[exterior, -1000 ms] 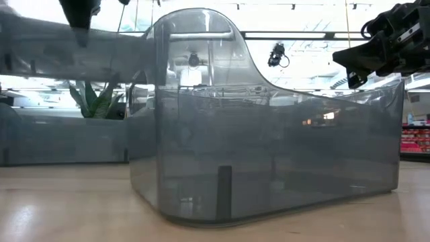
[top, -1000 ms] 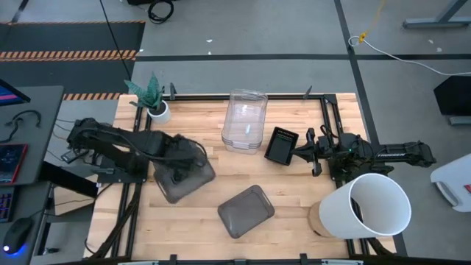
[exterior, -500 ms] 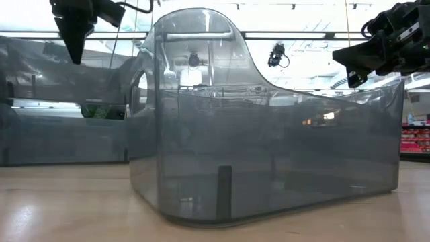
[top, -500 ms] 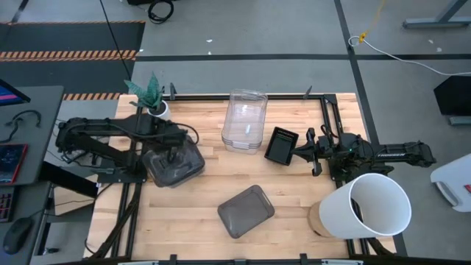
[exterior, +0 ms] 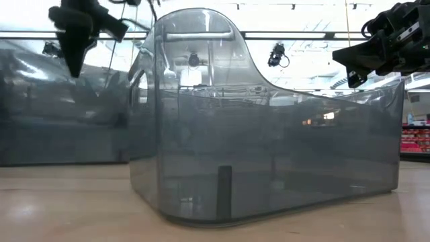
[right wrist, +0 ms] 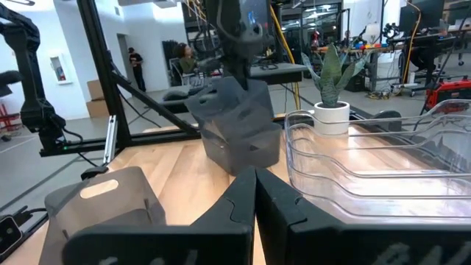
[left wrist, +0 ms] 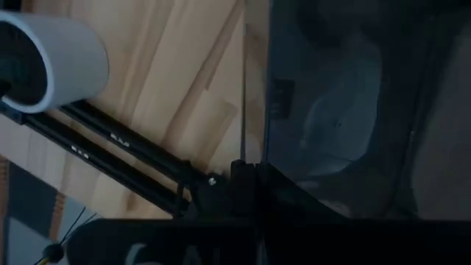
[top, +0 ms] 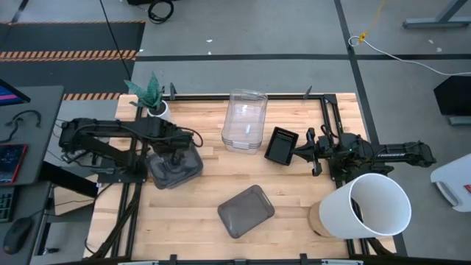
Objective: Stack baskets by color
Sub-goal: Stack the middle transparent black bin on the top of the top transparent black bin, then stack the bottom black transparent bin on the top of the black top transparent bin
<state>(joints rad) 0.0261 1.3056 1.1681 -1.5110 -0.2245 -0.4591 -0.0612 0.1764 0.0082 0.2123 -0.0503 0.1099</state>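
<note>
Smoky grey basket (top: 175, 168) hangs at frame left — left gripper (top: 174, 156) clamped on its wall; right gripper (top: 296, 154), fingers closed and empty, waits right of centre.

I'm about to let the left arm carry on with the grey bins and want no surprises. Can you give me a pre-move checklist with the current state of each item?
1. left gripper shut on the carried smoky grey bin: ok.
2. Carried bin lifted off the table, per the right wrist view: ok.
3. Target grey bin stands under the carried bin, which is going into it: ok.
4. Clear bins away from the path between them: ok.
5. right gripper parked beside the black perforated bin, away from the target: ok.
6. Third grey bin's whereabouts: alone on the wood.
</note>
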